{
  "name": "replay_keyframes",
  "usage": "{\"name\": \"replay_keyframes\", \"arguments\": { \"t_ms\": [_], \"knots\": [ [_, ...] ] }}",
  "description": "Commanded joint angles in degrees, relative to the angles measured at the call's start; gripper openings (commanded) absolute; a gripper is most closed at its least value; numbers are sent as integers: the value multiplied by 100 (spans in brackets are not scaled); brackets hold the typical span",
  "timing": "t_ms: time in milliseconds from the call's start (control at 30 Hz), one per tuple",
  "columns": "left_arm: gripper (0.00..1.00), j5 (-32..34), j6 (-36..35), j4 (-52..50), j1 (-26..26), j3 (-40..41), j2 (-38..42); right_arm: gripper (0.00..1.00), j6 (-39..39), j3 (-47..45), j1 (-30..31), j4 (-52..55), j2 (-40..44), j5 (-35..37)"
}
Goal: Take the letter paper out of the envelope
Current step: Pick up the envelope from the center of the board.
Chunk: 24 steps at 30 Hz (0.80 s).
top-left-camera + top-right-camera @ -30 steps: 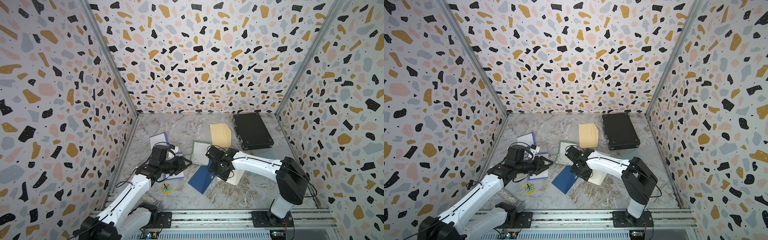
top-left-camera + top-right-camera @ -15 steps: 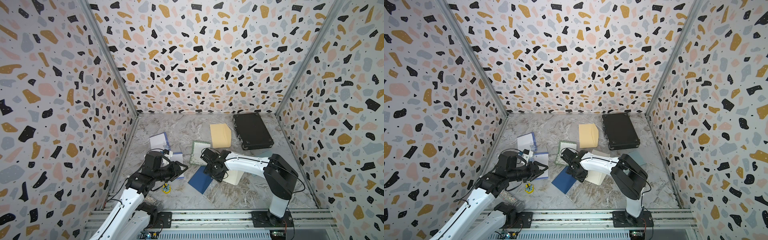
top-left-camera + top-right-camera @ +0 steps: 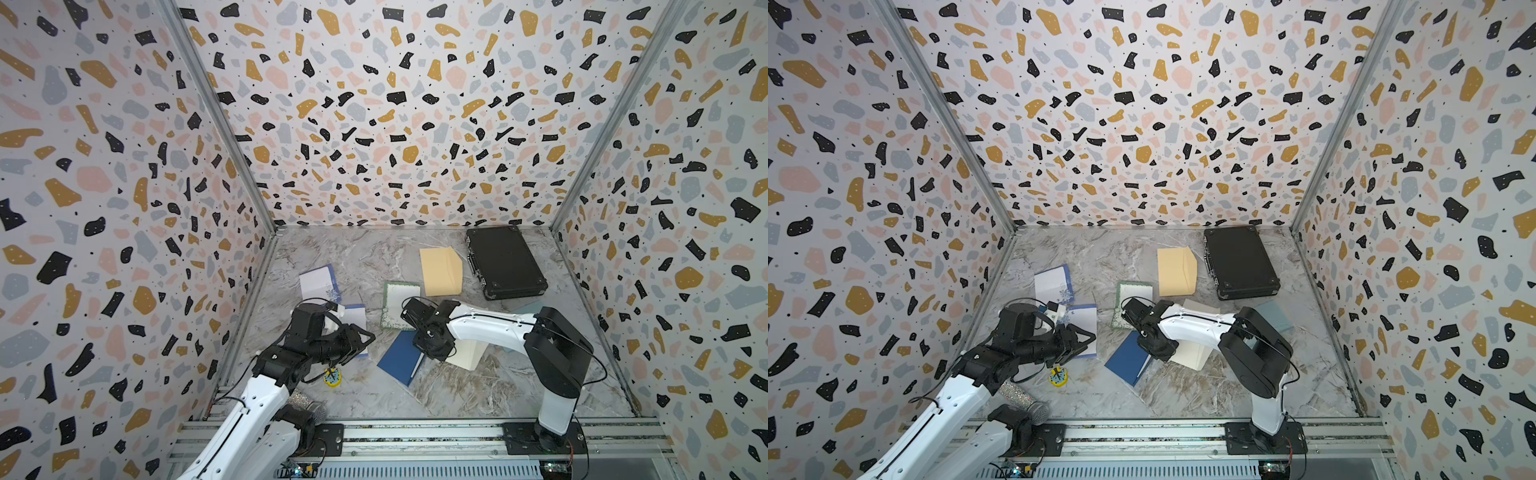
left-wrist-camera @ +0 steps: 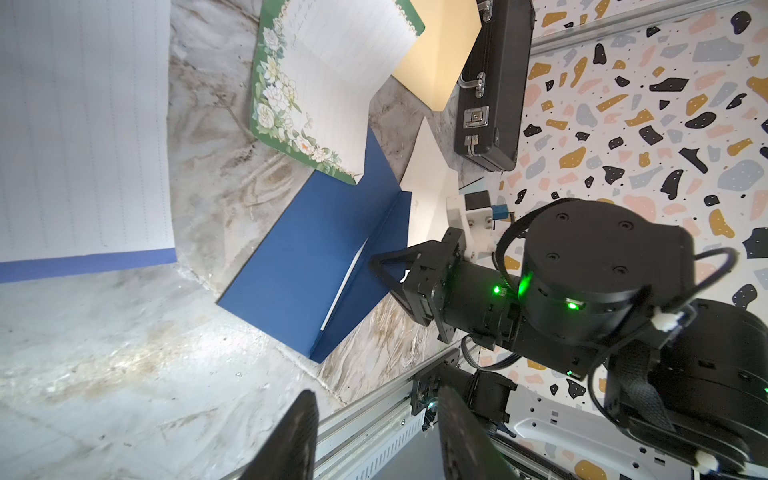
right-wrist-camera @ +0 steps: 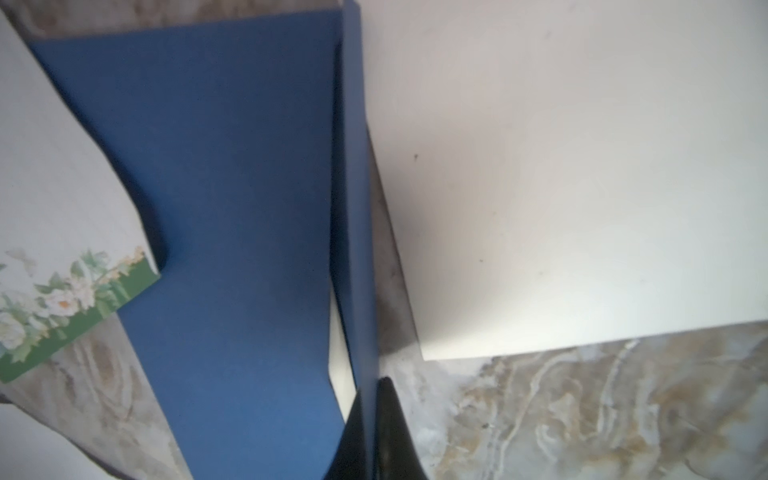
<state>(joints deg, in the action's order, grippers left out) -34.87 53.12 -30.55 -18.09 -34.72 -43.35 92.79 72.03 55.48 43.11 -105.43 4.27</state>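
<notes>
Lifting the flap [image 5: 353, 166] of the blue envelope [image 3: 400, 360], which lies flat near the middle of the tabletop [image 3: 457, 395]: the right end effector [image 5: 369, 409] is clenched on the flap's edge, while the left end effector [image 4: 374, 440] hangs released and empty near the envelope's other side. The letter paper [image 4: 344, 283] is seen only as a white sliver inside the mouth, not yet drawn out. The flap should be raised gently and held back, so that the mouth is widened without the envelope being dragged. The sliver can then be pinched by the free end effector and slid out along the envelope's length. A flowered sheet [image 4: 328, 83] overlapping one corner is best left undisturbed.
</notes>
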Motion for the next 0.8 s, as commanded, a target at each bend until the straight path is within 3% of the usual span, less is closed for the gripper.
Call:
{"name": "replay_keyframes", "arguments": {
  "t_ms": [0, 333, 567, 633, 767],
  "knots": [
    [48, -91, -126, 39, -28, -22, -39, 0, 167, 307, 24, 837, 300, 652],
    [49, -225, -25, 456, -28, -51, -402, 0, -355, 881, -38, 2244, 754, 1446],
    [61, -486, -54, 965, -107, -196, -886, 0, -1019, 987, -129, 2671, 1494, 2357],
    [64, -617, -174, 1063, -107, -258, -1023, 0, -1729, 1193, -188, 2645, 1625, 2589],
    [65, -958, -253, 1457, -107, -411, -1370, 0, -4289, 1637, -252, 1941, 1922, 2538]
  ]
}}
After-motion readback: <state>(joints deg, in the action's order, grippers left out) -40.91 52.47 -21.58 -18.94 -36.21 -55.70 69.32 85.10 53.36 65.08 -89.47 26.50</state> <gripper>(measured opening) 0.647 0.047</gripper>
